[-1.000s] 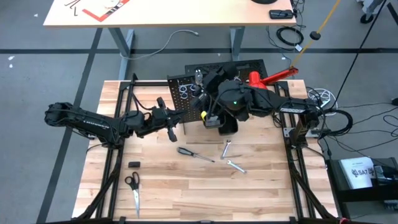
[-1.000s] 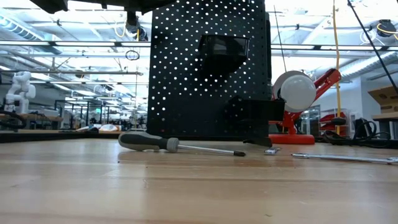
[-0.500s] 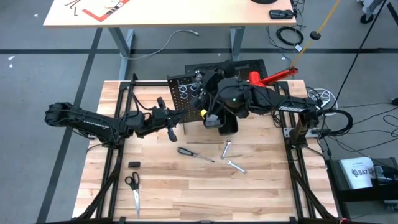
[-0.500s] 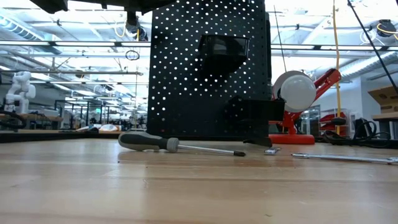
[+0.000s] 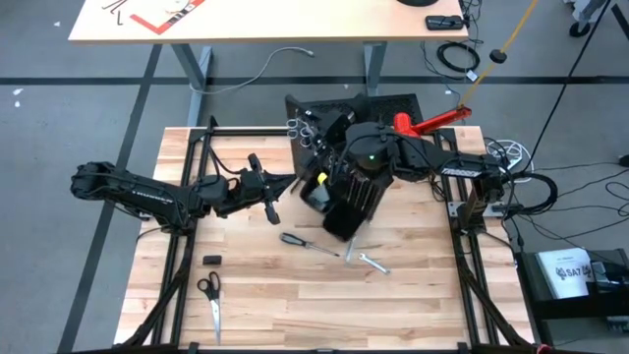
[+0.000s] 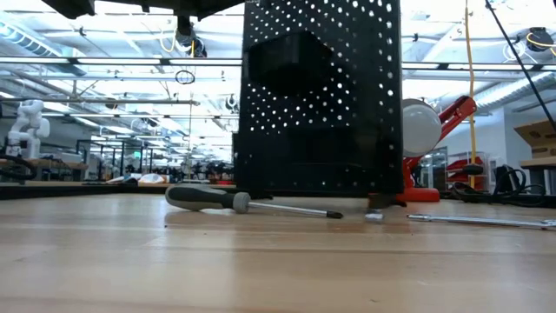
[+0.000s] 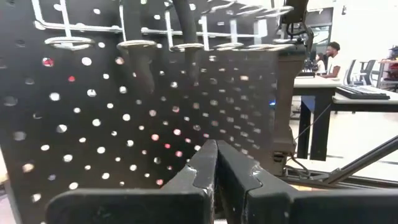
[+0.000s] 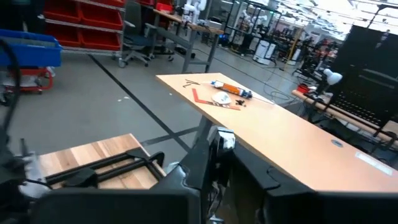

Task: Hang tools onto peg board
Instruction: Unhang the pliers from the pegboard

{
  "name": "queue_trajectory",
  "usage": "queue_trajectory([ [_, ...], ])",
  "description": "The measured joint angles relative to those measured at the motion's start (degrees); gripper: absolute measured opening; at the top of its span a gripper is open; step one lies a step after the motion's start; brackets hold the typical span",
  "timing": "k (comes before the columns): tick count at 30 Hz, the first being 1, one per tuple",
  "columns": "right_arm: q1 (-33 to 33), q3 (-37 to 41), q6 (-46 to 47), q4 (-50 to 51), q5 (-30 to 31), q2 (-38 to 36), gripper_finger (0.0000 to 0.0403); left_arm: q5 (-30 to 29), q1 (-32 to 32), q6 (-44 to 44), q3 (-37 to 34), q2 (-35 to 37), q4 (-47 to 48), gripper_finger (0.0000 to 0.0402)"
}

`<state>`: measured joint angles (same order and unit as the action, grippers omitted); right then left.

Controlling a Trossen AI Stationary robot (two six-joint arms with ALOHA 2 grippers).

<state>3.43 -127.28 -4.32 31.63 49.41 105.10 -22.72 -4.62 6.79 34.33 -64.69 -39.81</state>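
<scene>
The black perforated peg board [image 5: 354, 197] stands mid-table, leaning toward the near edge; it fills the middle of the low view [image 6: 321, 96] and most of the left wrist view [image 7: 124, 124], where its row of silver rings [image 7: 186, 46] shows. My right gripper [image 5: 314, 136] is at the board's top, shut on a small silver piece [image 8: 222, 138]. My left gripper [image 5: 270, 202] is shut and stands just before the board's face [image 7: 216, 155]. A dark-handled screwdriver [image 5: 307, 243] and a silver wrench [image 5: 371, 262] lie flat on the table in front. My right gripper pinches a small silver piece [image 8: 224, 134] between its two fingers, at their free ends. Whether it is a tool or part of the peg board I cannot tell. The fingers come in roughly level from the table's right side, at the height of the board's top.
Scissors [image 5: 211, 295] and a small black block [image 5: 212, 260] lie near the left front. A red clamp lamp [image 5: 432, 122] and a flat black panel [image 5: 393, 101] sit at the far edge. Black frame rails [image 5: 187, 246] run along both sides. Bare wood lies toward the near edge.
My right gripper has shut at the peg board's top. The board has swung about and tipped toward the near edge, now covering one wrench; in the low view it stands farther right and looms larger. The screwdriver has stayed put.
</scene>
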Motion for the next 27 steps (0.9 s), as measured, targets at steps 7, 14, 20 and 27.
queue_trajectory([
  [7,0.10,0.07,-0.11,-0.69,-0.31,0.07,0.0022,0.00,-0.02,-0.02,0.00,0.00,0.00,0.0018],
  [14,0.03,0.07,-0.46,-0.66,-0.10,0.07,0.0022,0.00,-0.02,0.02,0.00,0.00,0.00,0.0018],
  [20,0.05,0.07,-0.44,-0.96,-0.06,0.07,0.0022,0.00,-0.02,0.02,0.00,0.00,0.00,0.0018],
  [27,0.40,0.15,-1.29,-2.55,0.16,0.13,0.0022,0.00,-0.02,0.04,0.00,0.00,0.02,0.0018],
])
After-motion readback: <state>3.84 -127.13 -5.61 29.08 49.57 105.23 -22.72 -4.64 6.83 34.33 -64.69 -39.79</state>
